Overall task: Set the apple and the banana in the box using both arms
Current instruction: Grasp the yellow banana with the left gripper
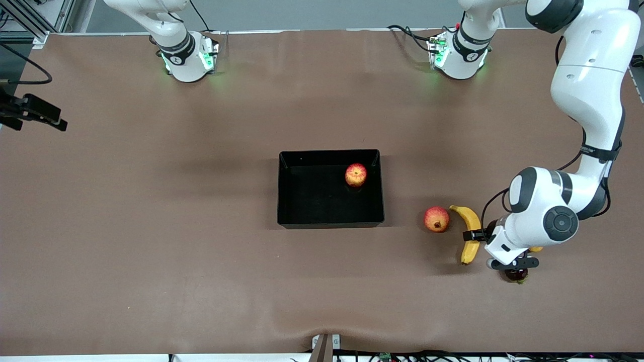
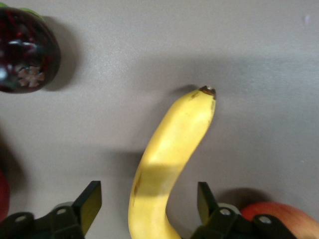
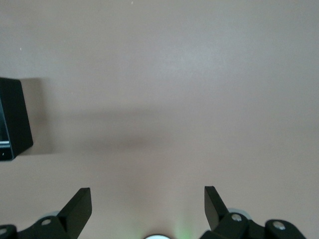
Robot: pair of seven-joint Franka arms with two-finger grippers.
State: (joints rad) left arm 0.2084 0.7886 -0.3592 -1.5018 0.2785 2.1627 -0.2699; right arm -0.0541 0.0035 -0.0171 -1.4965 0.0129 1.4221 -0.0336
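two arms: both white, bases along the table edge farthest from the front camera.
front view, box: black tray sat near the middle of the brown table.
front view, apple: lay inside the box, in the part toward the left arm's end and farther from the front camera.
front view, banana: lay on the table outside the box, toward the left arm's end, just beside a red-orange round fruit that sat between it and the box.
front view, left gripper: was low at the banana's middle, black fingers straddling it; a dark fruit peeked out under the wrist, nearer the front camera.
front view, right arm: its base and lower links showed; its gripper was at the left edge of this view, waiting.
left wrist view, left gripper: fingers stood one on each side of the banana, a gap showing on both sides, not touching the peel.
left wrist view, neighbours: dark fruit well apart from the banana tip; red-orange round fruit just beside one finger.
right wrist view, right gripper: fingers spread wide, holding nothing, over bare table.
right wrist view, box: only one black corner showed at the picture's edge.
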